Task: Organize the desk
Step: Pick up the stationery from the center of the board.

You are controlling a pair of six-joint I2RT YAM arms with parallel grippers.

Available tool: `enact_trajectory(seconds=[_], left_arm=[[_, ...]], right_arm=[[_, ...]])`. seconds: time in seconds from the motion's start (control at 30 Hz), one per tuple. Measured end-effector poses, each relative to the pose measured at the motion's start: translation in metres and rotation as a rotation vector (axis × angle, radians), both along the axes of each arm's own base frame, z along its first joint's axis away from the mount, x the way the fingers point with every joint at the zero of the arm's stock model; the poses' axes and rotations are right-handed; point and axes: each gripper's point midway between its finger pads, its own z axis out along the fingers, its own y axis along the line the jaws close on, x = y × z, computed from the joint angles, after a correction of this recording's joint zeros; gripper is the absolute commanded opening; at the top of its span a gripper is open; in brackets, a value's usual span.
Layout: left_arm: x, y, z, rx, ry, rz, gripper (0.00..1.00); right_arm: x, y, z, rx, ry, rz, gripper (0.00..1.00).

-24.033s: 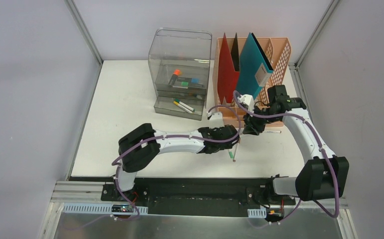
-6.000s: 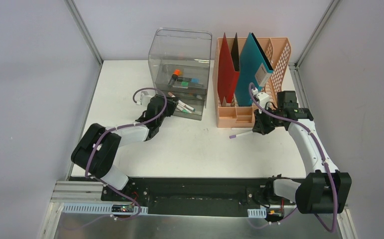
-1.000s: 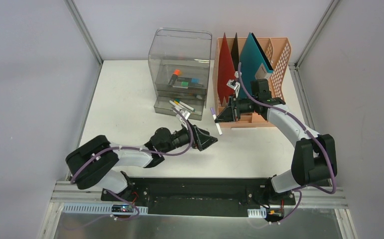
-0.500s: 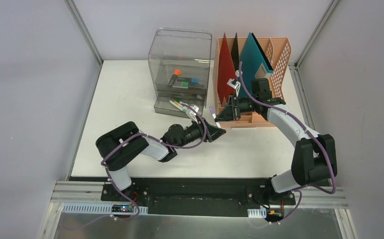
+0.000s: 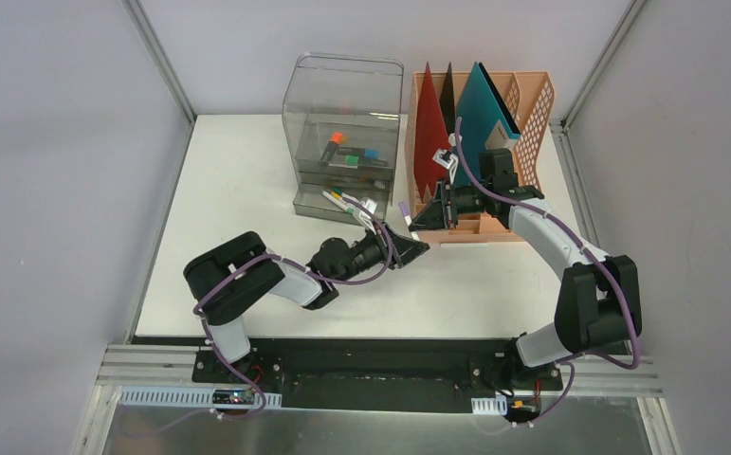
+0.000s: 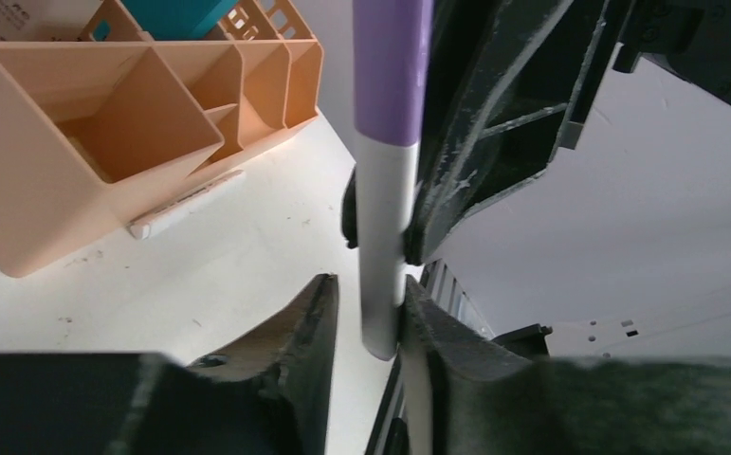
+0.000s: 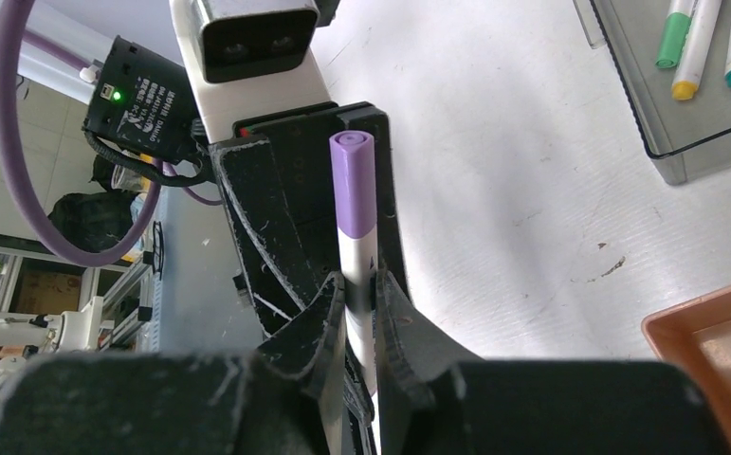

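We're over the worktop (image 5: 247, 190) now, the white slab running from the arm bases at 6 o'clock to the back wall at 12 o'clock, with grey walls on both sides. Both arms meet near its middle, a touch toward 1 o'clock.

The right pincer (image 5: 416, 221) reaches in from 3 o'clock and is clamped tight on a purple-capped marker (image 6: 381, 218). Its two fingers (image 7: 335, 305) press the white barrel from both sides. In our top view the cap points toward 12 o'clock and the bare end toward 6.

The left pincer (image 5: 412, 249) comes in from 8 o'clock and stands narrow around that bare end. One finger lies against the barrel, and at the other finger (image 6: 319, 308) we see a sliver of white worktop. So the left pincer brackets the marker without squeezing it.

At 12 o'clock stands the clear drawer box (image 5: 347, 104). Its bottom drawer (image 5: 316, 209) is pulled out, with markers (image 7: 698, 43) lying in it, capped green, yellow and teal. Just beside it, toward 1 o'clock, sits the peach file rack (image 5: 530, 104), with a red folder (image 5: 429, 133) and a teal folder (image 5: 480, 109) standing upright in it. A slim white pen (image 6: 186, 202) lies on the worktop, tucked against the rack's front wall.
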Motion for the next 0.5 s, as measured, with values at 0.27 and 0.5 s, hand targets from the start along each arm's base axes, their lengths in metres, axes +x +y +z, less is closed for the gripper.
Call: enact_trajectory(seconds=[0.27, 0.5], left_arm=[[-0.0021, 0.0002, 0.0042, -0.025, 0.004, 0.005, 0.0], [-0.0092, 0.0026, -0.0038, -0.012, 0.014, -0.001, 0.0]], right_arm=[[0.0, 0.0005, -0.0028, -0.008, -0.036, 0.011, 0.0], [-0.0067, -0.0006, -0.009, -0.027, -0.058, 0.039, 0.37]])
